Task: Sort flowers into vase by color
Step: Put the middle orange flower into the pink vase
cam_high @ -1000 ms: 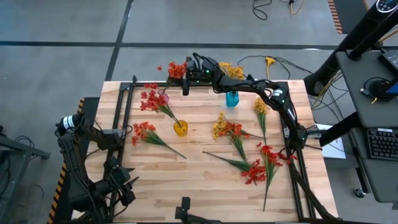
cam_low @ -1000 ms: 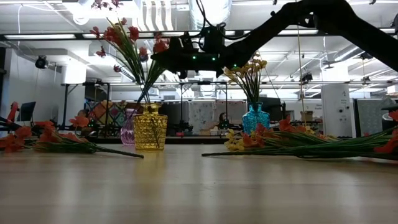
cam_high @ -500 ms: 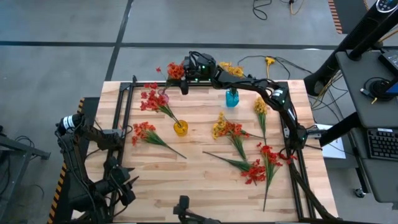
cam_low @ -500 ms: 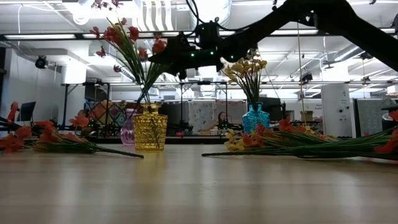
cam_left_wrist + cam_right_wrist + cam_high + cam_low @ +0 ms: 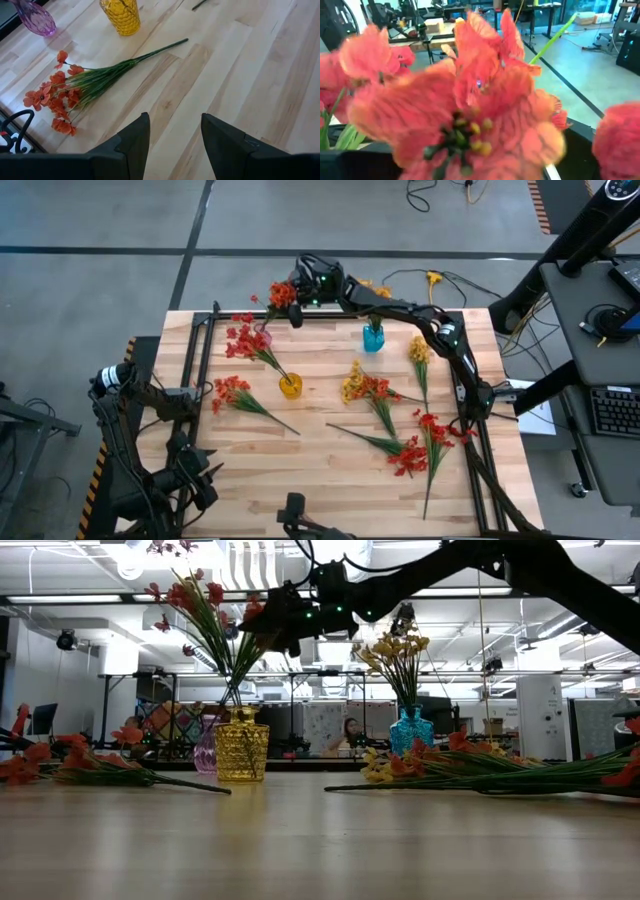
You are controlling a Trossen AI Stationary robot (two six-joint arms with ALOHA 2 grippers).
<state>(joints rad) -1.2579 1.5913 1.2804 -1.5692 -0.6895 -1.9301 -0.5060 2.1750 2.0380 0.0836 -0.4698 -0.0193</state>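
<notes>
High view: red sprig [image 5: 281, 293] sits at the table's far edge, blossoms just beside the right gripper [image 5: 296, 297], its stem running down toward the purple vase [image 5: 263, 336]; whether the stem is seated in the vase mouth cannot be told from here. Right wrist view is filled by red-orange blossoms [image 5: 470, 100], petals ruffled with yellow-green centres, so the head lies right against that gripper; the fingers themselves are partly visible behind the petals, wide apart. Low view shows the right arm above the yellow vase [image 5: 241, 744] and the red stems fanning from it. Judgement: step in hand is release of a red sprig into the purple vase; to do it well, lift clear straight upward, slowly, so petals do not snag and drag the stem out. Other flowers: yellow sprigs stand in the blue vase [image 5: 373, 337]; a red sprig [image 5: 75, 90] lies flat near the yellow vase, thin green stem, leafy; mixed sprigs [image 5: 375, 395] lie mid-table. Left gripper [image 5: 172, 135] waits near the table's front left corner, fingers apart, holding nothing.
</notes>
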